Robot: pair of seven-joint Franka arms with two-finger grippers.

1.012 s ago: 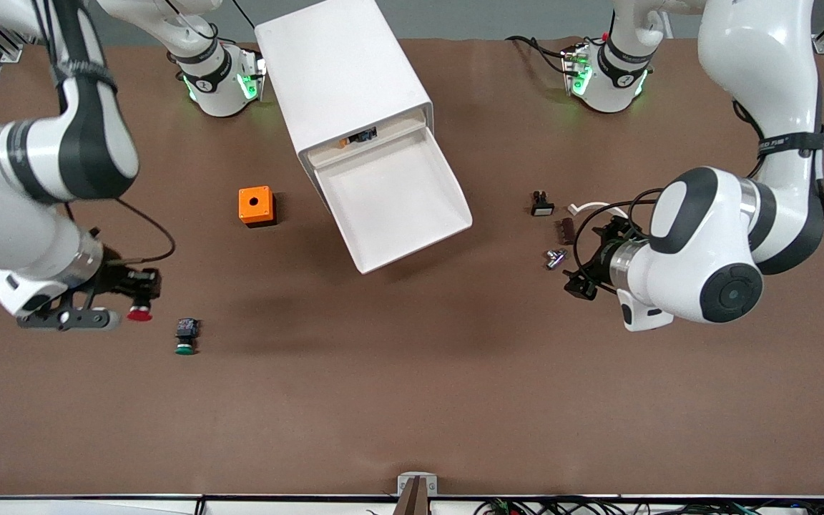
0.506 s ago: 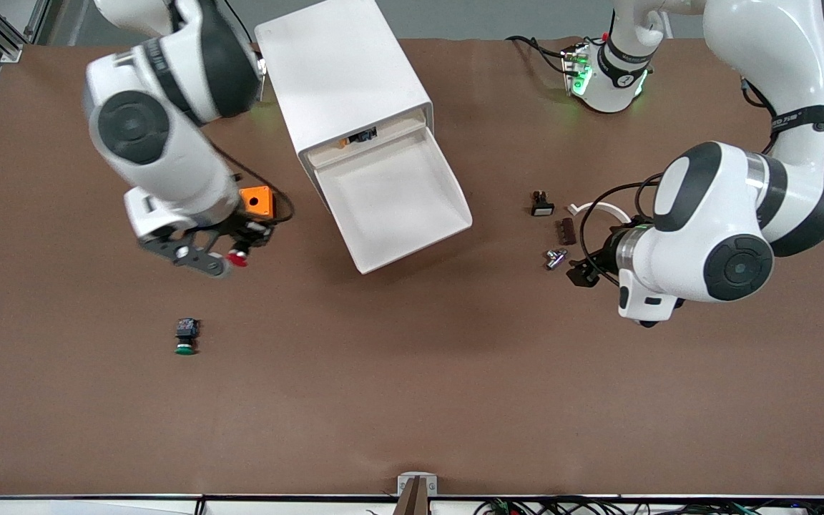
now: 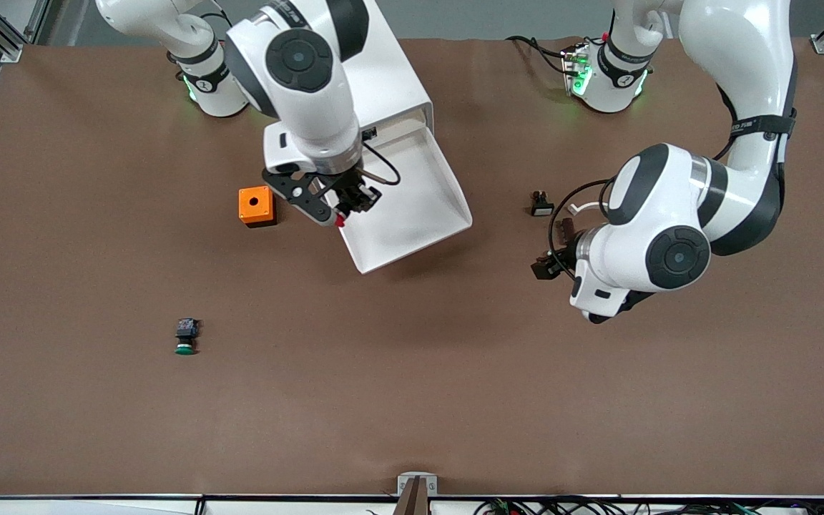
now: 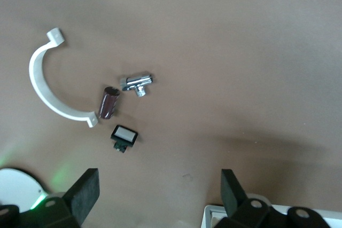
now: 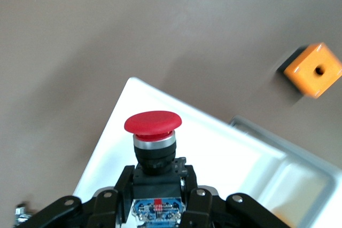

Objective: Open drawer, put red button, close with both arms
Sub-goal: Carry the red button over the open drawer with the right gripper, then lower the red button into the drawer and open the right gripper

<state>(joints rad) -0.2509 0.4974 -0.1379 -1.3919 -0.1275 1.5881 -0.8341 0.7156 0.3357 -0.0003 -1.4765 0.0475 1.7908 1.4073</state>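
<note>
Step in hand: carrying; drawer (image 3: 412, 207) already pulled out of the cabinet (image 3: 390, 79); right end effector (image 3: 344, 207) clamps the red button (image 5: 153, 123) over the drawer's edge nearest the orange box (image 3: 256, 206). Next: shift inward, lower, let go. Left end effector (image 4: 160, 193) waits w/ fingers apart over bare desk (image 3: 412, 372).

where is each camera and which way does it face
Front view: high across the table, facing both arms; the right hand holds the red button over the drawer.
Left wrist view: on the left arm, looking down at small parts on the table; the left hand frames the shot, fingers apart.
Right wrist view: on the right arm, looking down past its own hand at the drawer.
Shared: front and right wrist views both show the orange box.
</note>
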